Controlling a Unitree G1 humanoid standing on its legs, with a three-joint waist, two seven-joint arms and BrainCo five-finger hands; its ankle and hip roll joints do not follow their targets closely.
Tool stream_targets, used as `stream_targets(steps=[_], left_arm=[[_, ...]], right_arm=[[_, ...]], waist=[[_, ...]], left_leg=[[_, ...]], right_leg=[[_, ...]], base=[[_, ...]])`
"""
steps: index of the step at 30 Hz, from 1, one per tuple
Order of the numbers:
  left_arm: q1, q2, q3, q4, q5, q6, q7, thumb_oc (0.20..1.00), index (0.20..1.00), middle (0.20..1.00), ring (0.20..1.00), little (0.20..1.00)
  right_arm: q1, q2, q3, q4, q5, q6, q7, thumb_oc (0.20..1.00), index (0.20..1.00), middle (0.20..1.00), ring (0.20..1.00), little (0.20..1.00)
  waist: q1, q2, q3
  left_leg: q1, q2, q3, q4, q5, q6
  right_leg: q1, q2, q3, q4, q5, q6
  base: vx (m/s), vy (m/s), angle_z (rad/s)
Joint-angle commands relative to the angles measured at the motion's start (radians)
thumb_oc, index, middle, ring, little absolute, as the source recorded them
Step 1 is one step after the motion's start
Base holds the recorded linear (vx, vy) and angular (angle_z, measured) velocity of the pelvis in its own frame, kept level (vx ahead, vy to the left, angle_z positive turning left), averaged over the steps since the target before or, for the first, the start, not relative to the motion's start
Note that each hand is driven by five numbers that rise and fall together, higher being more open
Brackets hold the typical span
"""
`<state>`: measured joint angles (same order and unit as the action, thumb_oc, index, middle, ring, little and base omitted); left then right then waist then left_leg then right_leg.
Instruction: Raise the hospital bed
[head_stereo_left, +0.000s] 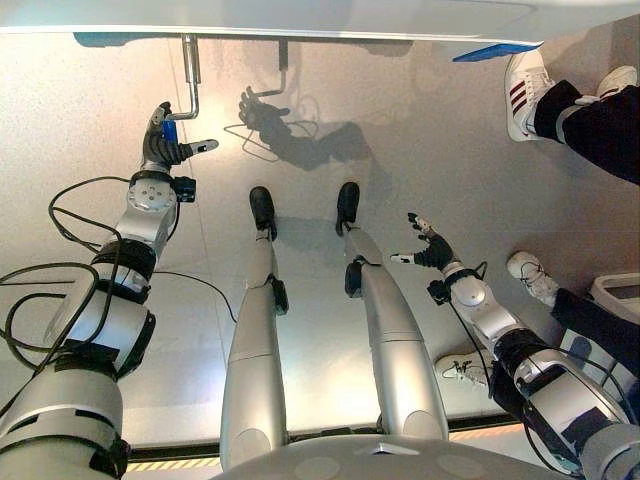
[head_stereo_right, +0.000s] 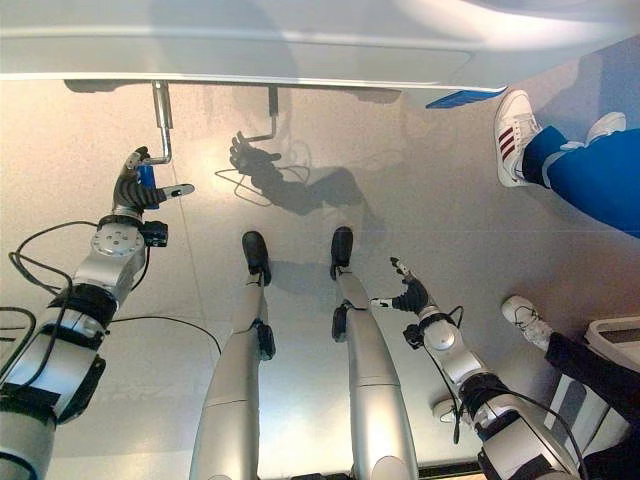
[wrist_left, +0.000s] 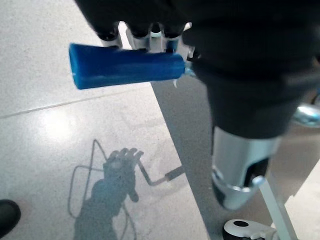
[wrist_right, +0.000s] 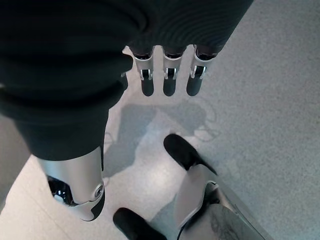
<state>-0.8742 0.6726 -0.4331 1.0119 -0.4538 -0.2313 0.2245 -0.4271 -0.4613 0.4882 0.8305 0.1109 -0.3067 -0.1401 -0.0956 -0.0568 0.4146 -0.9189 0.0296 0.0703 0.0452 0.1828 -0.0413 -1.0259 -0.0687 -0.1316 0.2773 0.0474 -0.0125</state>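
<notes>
The hospital bed's white underside edge (head_stereo_left: 300, 22) runs across the top of the eye views. A metal crank rod (head_stereo_left: 190, 70) hangs from it and bends down to a blue handle (head_stereo_left: 170, 130). My left hand (head_stereo_left: 162, 148) is on that blue handle (wrist_left: 125, 70), fingers straight against it and thumb sticking out straight to the side. My right hand (head_stereo_left: 428, 248) hovers low at the right over bare floor, fingers (wrist_right: 169, 82) spread and straight, holding nothing.
A person's legs with white sneakers (head_stereo_left: 525, 90) stand at the upper right beside a blue part (head_stereo_left: 495, 50) under the bed. Another white shoe (head_stereo_left: 530, 275) and a white bin (head_stereo_left: 620, 295) are at the right edge. Pale speckled floor lies between.
</notes>
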Motion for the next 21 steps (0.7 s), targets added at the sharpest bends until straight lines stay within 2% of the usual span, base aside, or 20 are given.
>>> stream_targets(steps=[1, 2, 3, 4, 5, 6, 7, 21], left_arm=[[-0.019, -0.014, 0.015, 0.016, -0.011, -0.022, -0.001, 1.000, 1.000, 1.000, 1.000, 1.000], [-0.019, -0.014, 0.015, 0.016, -0.011, -0.022, -0.001, 0.824, 0.824, 0.824, 0.824, 0.824], [-0.018, -0.015, 0.014, 0.015, -0.013, -0.023, -0.003, 0.589, 0.589, 0.589, 0.589, 0.589], [-0.018, -0.015, 0.014, 0.015, -0.013, -0.023, -0.003, 0.576, 0.576, 0.576, 0.576, 0.576], [-0.017, -0.011, 0.015, 0.020, -0.015, -0.021, -0.004, 0.376, 0.376, 0.376, 0.376, 0.376], [-0.017, -0.011, 0.015, 0.020, -0.015, -0.021, -0.004, 0.225, 0.225, 0.225, 0.225, 0.225], [-0.014, -0.010, 0.015, 0.017, -0.016, -0.022, -0.007, 0.200, 0.200, 0.200, 0.200, 0.200], [-0.026, -0.019, 0.011, 0.046, -0.014, -0.019, -0.006, 0.200, 0.200, 0.200, 0.200, 0.200]], right_arm=[[0.050, -0.031, 0.040, -0.022, 0.015, 0.001, -0.001, 1.000, 1.000, 1.000, 1.000, 1.000], [0.050, -0.031, 0.040, -0.022, 0.015, 0.001, -0.001, 1.000, 1.000, 1.000, 1.000, 1.000], [0.050, -0.032, 0.040, -0.022, 0.014, 0.001, -0.001, 1.000, 1.000, 1.000, 1.000, 1.000], [0.050, -0.032, 0.040, -0.022, 0.014, 0.001, -0.001, 1.000, 1.000, 1.000, 1.000, 1.000], [0.049, -0.032, 0.039, -0.024, 0.016, 0.001, 0.000, 1.000, 1.000, 1.000, 1.000, 1.000], [0.049, -0.032, 0.039, -0.024, 0.016, 0.001, 0.000, 1.000, 1.000, 1.000, 1.000, 1.000], [0.051, -0.035, 0.040, -0.030, 0.015, 0.000, 0.001, 1.000, 1.000, 1.000, 1.000, 1.000], [0.046, -0.039, 0.047, -0.034, 0.010, -0.001, -0.001, 1.000, 1.000, 1.000, 1.000, 1.000]], waist=[[-0.025, 0.035, 0.000], [-0.025, 0.035, 0.000], [-0.025, 0.035, 0.001], [-0.025, 0.035, 0.001], [-0.025, 0.035, 0.002], [-0.025, 0.035, 0.002], [-0.026, 0.035, 0.003], [-0.029, 0.032, 0.009]], left_leg=[[0.031, -0.073, -0.008, 0.007, -0.056, 0.035], [0.031, -0.073, -0.008, 0.007, -0.056, 0.035], [0.032, -0.072, -0.008, 0.007, -0.057, 0.035], [0.032, -0.072, -0.008, 0.007, -0.057, 0.035], [0.033, -0.072, -0.008, 0.008, -0.057, 0.036], [0.033, -0.072, -0.008, 0.008, -0.057, 0.036], [0.033, -0.073, -0.007, 0.009, -0.058, 0.036], [0.029, -0.075, -0.007, 0.017, -0.062, 0.038]], right_leg=[[0.069, 0.037, -0.017, -0.149, 0.120, 0.117], [0.069, 0.037, -0.017, -0.149, 0.120, 0.117], [0.068, 0.037, -0.017, -0.147, 0.119, 0.117], [0.068, 0.037, -0.017, -0.147, 0.119, 0.117], [0.068, 0.037, -0.017, -0.146, 0.119, 0.117], [0.068, 0.037, -0.017, -0.146, 0.119, 0.117], [0.067, 0.037, -0.017, -0.144, 0.119, 0.116], [0.062, 0.037, -0.019, -0.137, 0.118, 0.117]], base=[[0.00, 0.000, 0.00], [0.00, 0.000, 0.00], [0.00, 0.000, 0.00], [0.00, 0.000, 0.00], [0.00, 0.000, 0.00], [0.00, 0.000, 0.00], [0.00, 0.000, 0.00], [0.00, 0.000, 0.00]])
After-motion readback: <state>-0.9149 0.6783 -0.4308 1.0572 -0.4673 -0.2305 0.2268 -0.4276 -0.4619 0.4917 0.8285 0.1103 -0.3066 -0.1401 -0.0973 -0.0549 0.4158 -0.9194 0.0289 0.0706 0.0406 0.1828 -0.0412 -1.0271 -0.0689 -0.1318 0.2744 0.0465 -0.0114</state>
